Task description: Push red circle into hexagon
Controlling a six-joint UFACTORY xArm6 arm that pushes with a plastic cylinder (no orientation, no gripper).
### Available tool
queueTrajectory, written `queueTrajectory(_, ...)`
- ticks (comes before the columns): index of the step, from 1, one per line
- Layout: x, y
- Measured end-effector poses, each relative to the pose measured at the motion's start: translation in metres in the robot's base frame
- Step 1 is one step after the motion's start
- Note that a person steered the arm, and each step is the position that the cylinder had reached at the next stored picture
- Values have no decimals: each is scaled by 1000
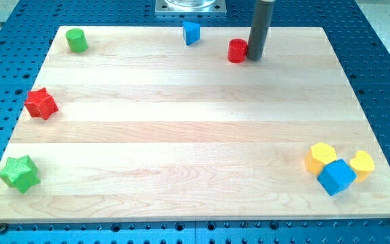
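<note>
Red circle (237,51) sits near the view's top edge of the wooden board (181,135), right of the blue block (191,32) and well apart from everything else. It looks to me like a small, rigid plastic cylinder, light and low, so I judge it will slide readily on the smooth wood and may spin off line if I press it off centre; there is nothing to grasp, only its round side wall to push against. I carry no claw at all, just a bare rod holding nothing, and my tip (255,57) stands touching or just beside the circle's right flank. The yellow hexagon (320,157) lies far off at the view's lower right, pressed against a blue cube (335,176) with a yellow heart-like block (362,165) behind it. From where I stand, a push would send the circle toward the view's left, away from the hexagon, so I judge I must come round to its upper left side first
</note>
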State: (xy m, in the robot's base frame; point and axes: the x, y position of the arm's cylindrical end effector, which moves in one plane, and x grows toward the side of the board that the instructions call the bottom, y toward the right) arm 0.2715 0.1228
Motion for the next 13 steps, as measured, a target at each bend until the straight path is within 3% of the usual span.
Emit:
queueTrajectory(2, 6, -70)
queueTrajectory(3, -24, -76)
queueTrajectory(4, 0, -127)
queueTrajectory(6, 139, -24)
queueTrajectory(7, 189, 22)
queueTrajectory(11, 194, -92)
queueTrajectory(12, 209, -79)
queueTrajectory(13, 215, 10)
